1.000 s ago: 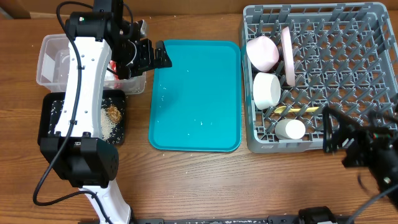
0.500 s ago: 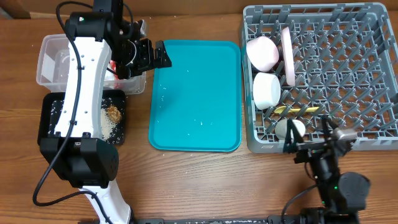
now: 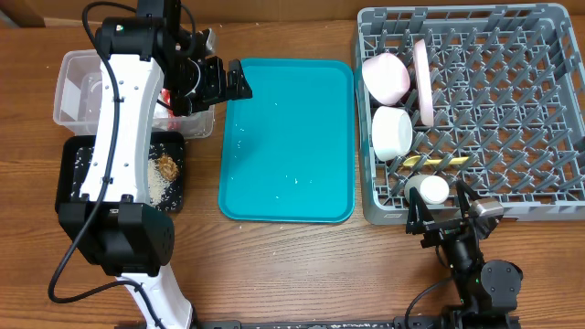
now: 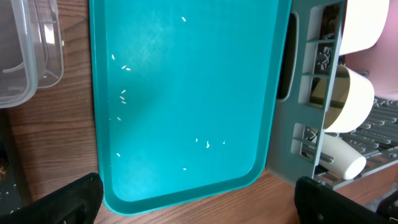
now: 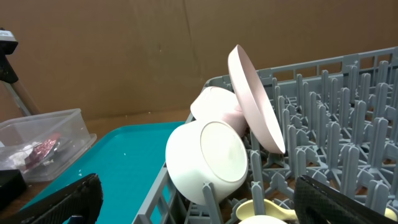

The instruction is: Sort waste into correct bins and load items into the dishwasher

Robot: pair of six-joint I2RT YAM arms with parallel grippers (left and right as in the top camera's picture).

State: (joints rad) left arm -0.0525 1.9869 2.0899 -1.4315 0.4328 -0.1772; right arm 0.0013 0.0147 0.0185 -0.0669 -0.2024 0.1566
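My left gripper and my right gripper both stand wide open and hold nothing. The grey dish rack, at 3 o'clock from the teal tray, carries the pink bowl, white bowl, plate, cup and yellow spoon along its 9 o'clock side.
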